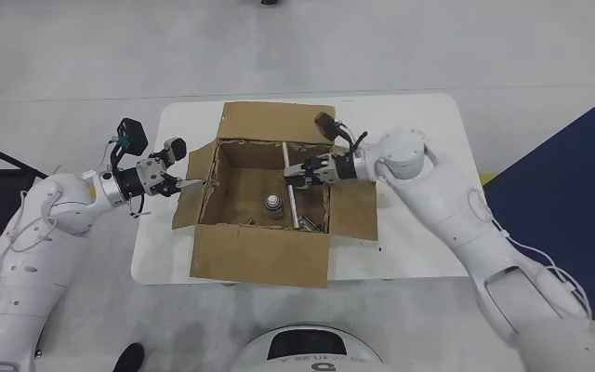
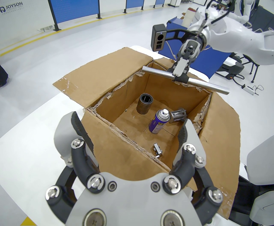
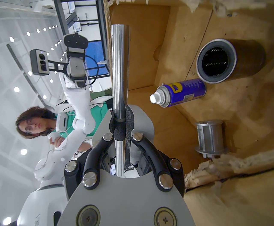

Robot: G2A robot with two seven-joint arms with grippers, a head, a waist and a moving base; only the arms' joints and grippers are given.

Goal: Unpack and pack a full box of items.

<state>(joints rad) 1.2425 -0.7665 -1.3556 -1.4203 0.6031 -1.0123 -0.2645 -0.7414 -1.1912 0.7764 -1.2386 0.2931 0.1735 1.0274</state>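
The right gripper (image 3: 121, 119) pinches a smooth, shiny steel rod (image 3: 119, 64) above the torn cardboard box (image 2: 102, 75); the left gripper (image 2: 130, 122) is wide open.

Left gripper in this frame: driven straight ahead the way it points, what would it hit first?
Most likely the right gripper or the rod it holds, as the left gripper points almost level above the near flap of the cardboard box. Depth is hard to judge.

White table (image 1: 160, 249) on a pale grey floor (image 1: 93, 56) — blue partition panels (image 2: 70, 9) stand in the room beyond.
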